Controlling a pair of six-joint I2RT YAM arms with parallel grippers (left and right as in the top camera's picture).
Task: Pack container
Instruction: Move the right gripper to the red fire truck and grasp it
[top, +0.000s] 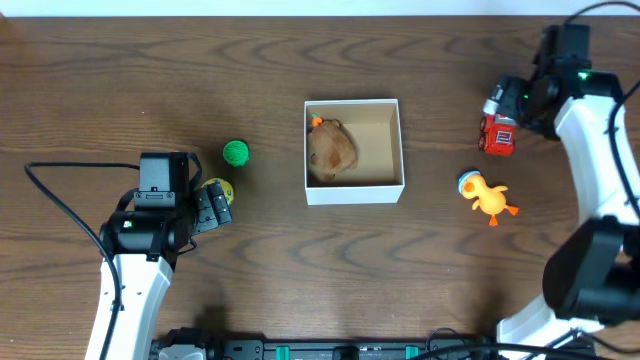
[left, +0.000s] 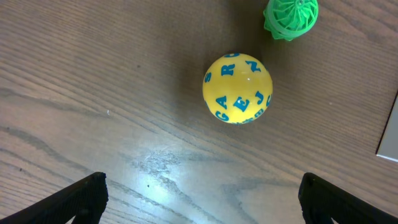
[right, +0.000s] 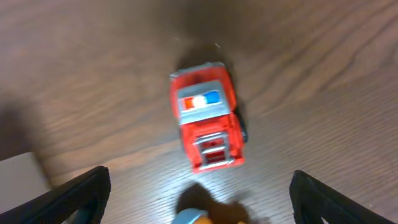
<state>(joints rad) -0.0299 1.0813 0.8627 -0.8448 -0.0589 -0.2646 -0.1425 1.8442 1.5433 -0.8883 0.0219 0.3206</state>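
The container (top: 355, 190) is a white square box with a tan inside at the table's middle; a brown plush toy (top: 331, 150) lies in its left half. A yellow ball with blue letters (top: 219, 188) and a green ribbed ball (top: 235, 152) lie left of it. My left gripper (top: 210, 207) is open and empty just short of the yellow ball (left: 237, 88), fingers wide (left: 202, 199). A red fire truck (top: 498, 135) and a yellow duck (top: 487, 196) lie right of the box. My right gripper (top: 512, 102) is open above the truck (right: 207, 124), fingers wide (right: 199, 196).
The green ball (left: 290, 17) shows at the top of the left wrist view, and the box's edge (left: 392, 130) at its right. The duck's head (right: 198, 218) and a box corner (right: 22, 177) show low in the right wrist view. Cables trail behind both arms.
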